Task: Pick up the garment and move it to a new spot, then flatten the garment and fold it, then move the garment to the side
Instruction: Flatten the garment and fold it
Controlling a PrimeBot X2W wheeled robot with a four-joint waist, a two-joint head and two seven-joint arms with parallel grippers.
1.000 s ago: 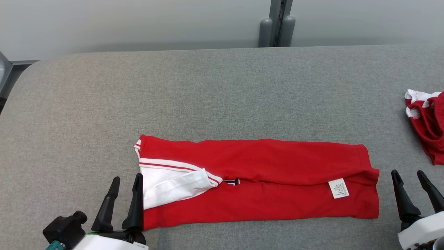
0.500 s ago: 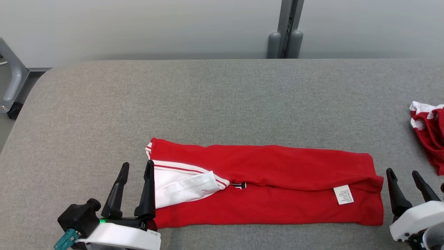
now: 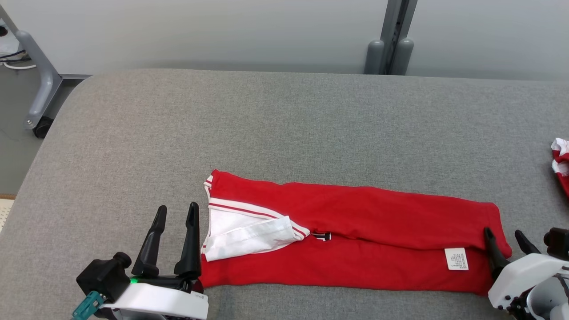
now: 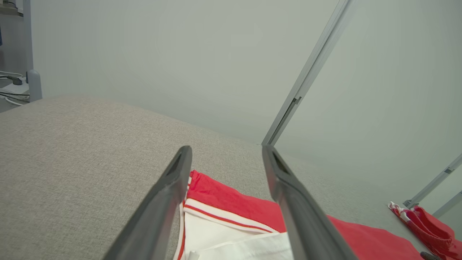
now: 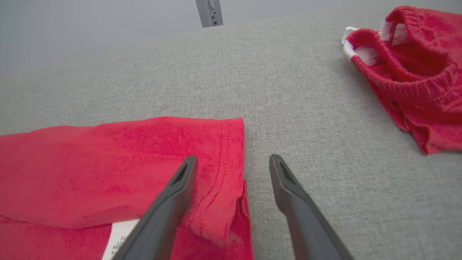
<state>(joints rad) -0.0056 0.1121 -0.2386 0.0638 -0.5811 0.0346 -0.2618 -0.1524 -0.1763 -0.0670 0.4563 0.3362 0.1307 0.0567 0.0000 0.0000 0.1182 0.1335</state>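
Head view. The red polo shirt [image 3: 355,231] lies folded into a long strip across the near-middle of the grey padded table [image 3: 284,124], collar end to my left, hem end to my right. The white collar [image 3: 249,231] is turned open on top, and a white care label [image 3: 456,259] sits near the hem. My left pincer [image 3: 178,207] stands just beside the collar end, fingers spread wide, nothing between them. My right pincer [image 3: 503,232] is at the hem end, also spread wide: one finger shows over the red cloth, the other off it over bare table. I cannot tell whether either finger touches the fabric. A second red-and-white garment [image 3: 561,162] shows at the table's far right edge, well apart from the shirt.

Left wrist view. Fingers wide apart and empty. The collar corner, with its red-striped white band, shows low between them, and the table runs out to a pale wall.

Right wrist view. Fingers wide, gripping nothing. The stitched hem edge falls in the gap. The label peeks out beside my left finger. The second garment lies crumpled at upper right.
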